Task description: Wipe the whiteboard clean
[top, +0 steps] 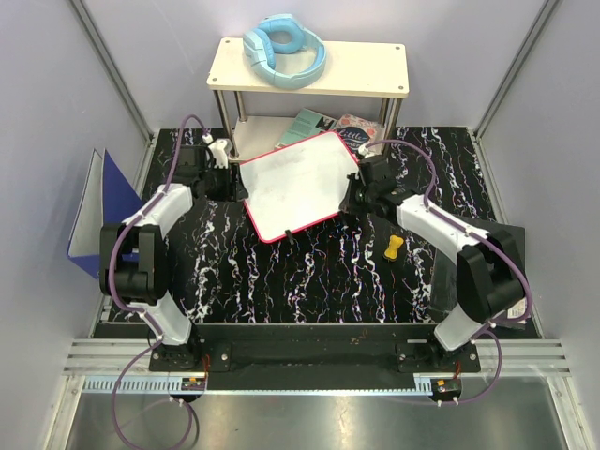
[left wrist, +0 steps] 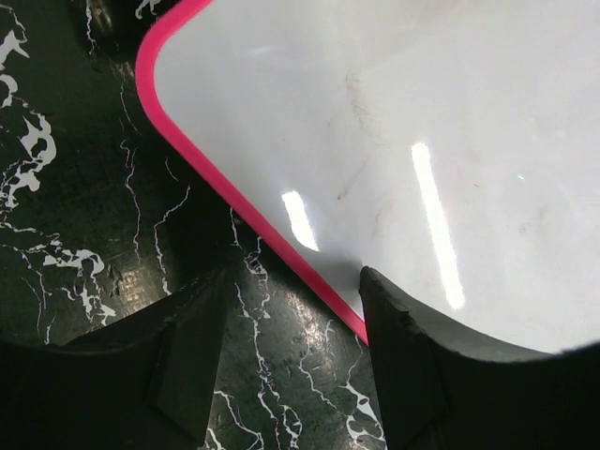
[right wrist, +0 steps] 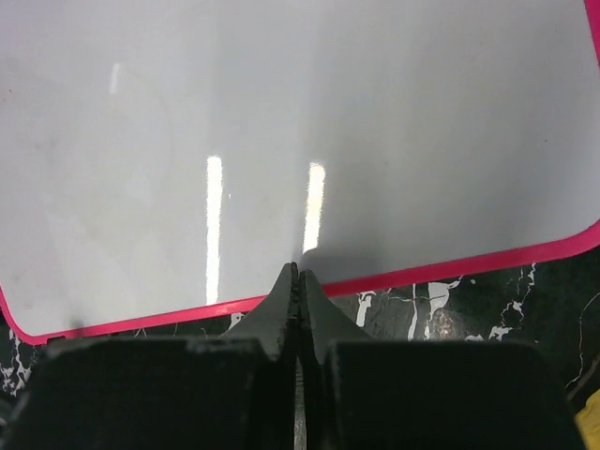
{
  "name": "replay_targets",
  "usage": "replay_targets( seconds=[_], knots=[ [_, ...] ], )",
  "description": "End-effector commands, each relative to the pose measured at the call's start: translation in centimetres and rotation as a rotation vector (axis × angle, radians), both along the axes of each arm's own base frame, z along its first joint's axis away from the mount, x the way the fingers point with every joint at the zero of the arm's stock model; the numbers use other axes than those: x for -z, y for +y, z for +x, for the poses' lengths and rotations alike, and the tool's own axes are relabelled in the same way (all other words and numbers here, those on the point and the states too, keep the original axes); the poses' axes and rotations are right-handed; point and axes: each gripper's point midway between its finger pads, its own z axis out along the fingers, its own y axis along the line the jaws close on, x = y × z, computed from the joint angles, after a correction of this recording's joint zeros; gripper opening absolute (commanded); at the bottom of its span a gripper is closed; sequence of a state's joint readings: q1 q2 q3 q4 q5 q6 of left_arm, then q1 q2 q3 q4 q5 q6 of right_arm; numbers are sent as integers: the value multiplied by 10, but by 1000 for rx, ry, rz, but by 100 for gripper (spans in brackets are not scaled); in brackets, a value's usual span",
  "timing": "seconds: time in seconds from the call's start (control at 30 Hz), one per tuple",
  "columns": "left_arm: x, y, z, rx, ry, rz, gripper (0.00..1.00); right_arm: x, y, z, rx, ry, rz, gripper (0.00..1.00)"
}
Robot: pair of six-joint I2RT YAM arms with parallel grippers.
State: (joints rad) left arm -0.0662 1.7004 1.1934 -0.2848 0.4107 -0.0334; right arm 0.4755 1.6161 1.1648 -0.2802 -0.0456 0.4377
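The whiteboard (top: 300,183), white with a red-pink rim, is propped at a slant and turned at an angle on the black marbled table. It shows only faint grey smudges in the left wrist view (left wrist: 422,141) and looks blank in the right wrist view (right wrist: 300,122). My left gripper (top: 230,175) is open at the board's left edge. The rim runs between its fingers, and the right finger (left wrist: 403,356) overlaps the board (left wrist: 292,281). My right gripper (top: 352,197) is shut and empty, with its tips at the board's right rim (right wrist: 298,269).
A cream shelf (top: 375,75) on metal legs stands at the back with blue headphones (top: 284,49) on it. Books (top: 328,127) lie under it, touching the board's far edge. A small yellow object (top: 394,247) lies near the right arm. A blue folder (top: 103,202) leans at the left wall.
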Motion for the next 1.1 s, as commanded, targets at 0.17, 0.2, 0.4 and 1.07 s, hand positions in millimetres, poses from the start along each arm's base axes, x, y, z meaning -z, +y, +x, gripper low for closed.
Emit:
replay_targets(
  seconds=[0.17, 0.2, 0.4, 1.07],
  knots=[
    [-18, -3, 1, 11, -79, 43, 62, -15, 17, 1, -51, -28, 25, 0],
    [-20, -3, 1, 9, -85, 45, 65, -13, 17, -3, -52, -16, 23, 0],
    [-26, -1, 0, -4, -100, 50, 73, 30, 2, -33, -37, 145, -68, 0],
    [-110, -6, -38, 15, -262, -12, 97, 75, -7, -78, -100, 355, -123, 0]
  ],
)
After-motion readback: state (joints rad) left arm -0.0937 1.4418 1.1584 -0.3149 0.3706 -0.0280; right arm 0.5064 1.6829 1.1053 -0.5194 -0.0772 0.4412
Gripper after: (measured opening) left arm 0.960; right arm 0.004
